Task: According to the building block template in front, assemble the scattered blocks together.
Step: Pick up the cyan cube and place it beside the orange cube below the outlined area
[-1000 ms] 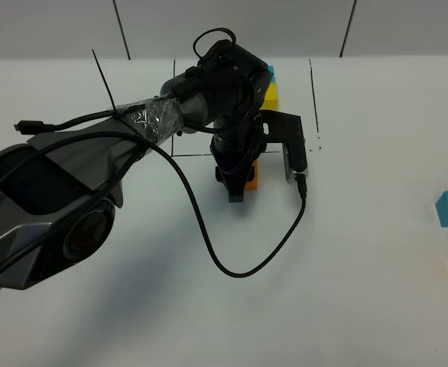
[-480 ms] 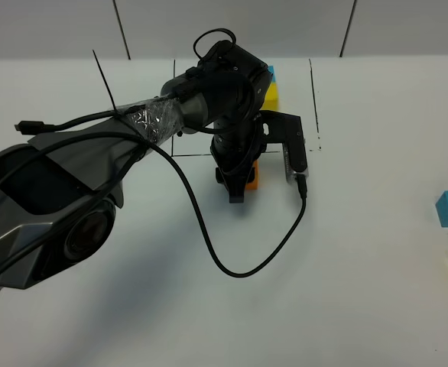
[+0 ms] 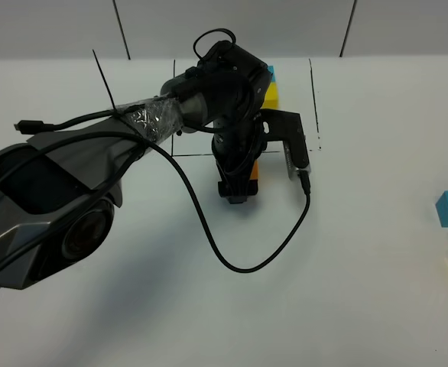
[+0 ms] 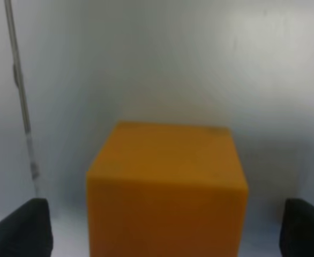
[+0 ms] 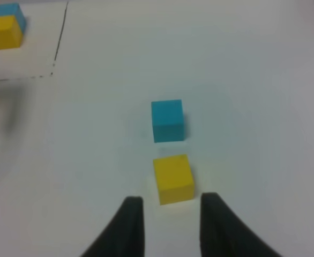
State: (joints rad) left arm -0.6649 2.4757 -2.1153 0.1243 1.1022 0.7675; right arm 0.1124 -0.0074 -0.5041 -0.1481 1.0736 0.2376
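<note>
surface: plain white tabletop (image 3: 361, 290) | backdrop: pale wall (image 3: 232, 23) beyond its far edge | wall detail: two dark slanted seams (image 3: 121, 29) | marking: several thin black lines (image 3: 104, 80) on the tabletop, far-middle area

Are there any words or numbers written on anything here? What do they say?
None. No words, numbers or signs can be read anywhere. The orange cube, blue cube and yellow cube have plain faces, and the black lines on the table are only drawn lines, not letters.
</note>
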